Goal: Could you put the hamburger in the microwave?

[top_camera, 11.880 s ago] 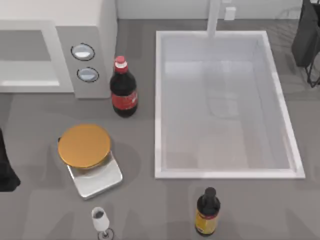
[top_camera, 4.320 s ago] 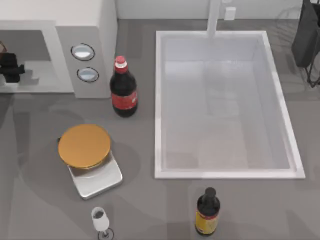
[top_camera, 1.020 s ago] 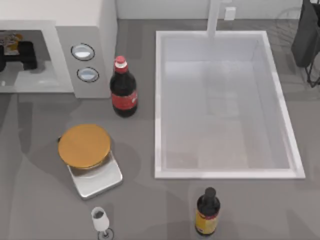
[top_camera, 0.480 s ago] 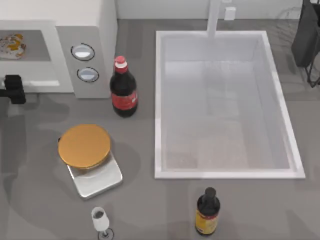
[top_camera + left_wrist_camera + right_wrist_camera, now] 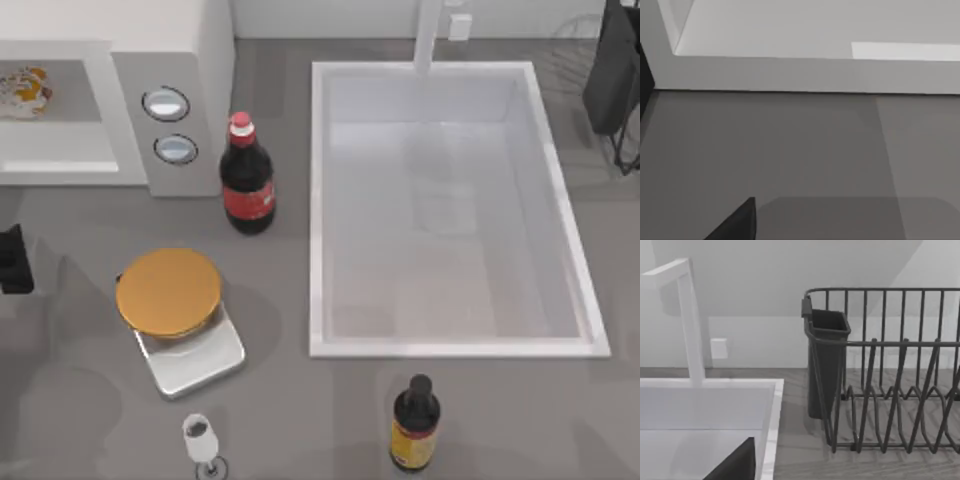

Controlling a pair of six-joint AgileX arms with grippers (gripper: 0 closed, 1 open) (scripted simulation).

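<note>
The hamburger lies inside the open cavity of the microwave, at about ten o'clock on the counter, resting on the cavity floor near the top view's left edge. The microwave's grey panel with two round dials faces forward beside the cavity.

The left tool sits at nine o'clock, over bare counter just in front of the microwave and well apart from the hamburger; it holds nothing that I can see, and I cannot tell how far its fingers are parted. Its wrist view looks across grey counter at the microwave's white lower edge.

A cola bottle stands just beside the microwave's dial panel, between it and the white sink, which takes up the centre and the two o'clock side. An orange disc on a silver scale is at about eight o'clock, a small glass at seven, and a dark bottle with a yellow label at about five.

The right arm is out of the top view; its wrist view shows the dish rack, the tap, and whether its tool is open I cannot tell
</note>
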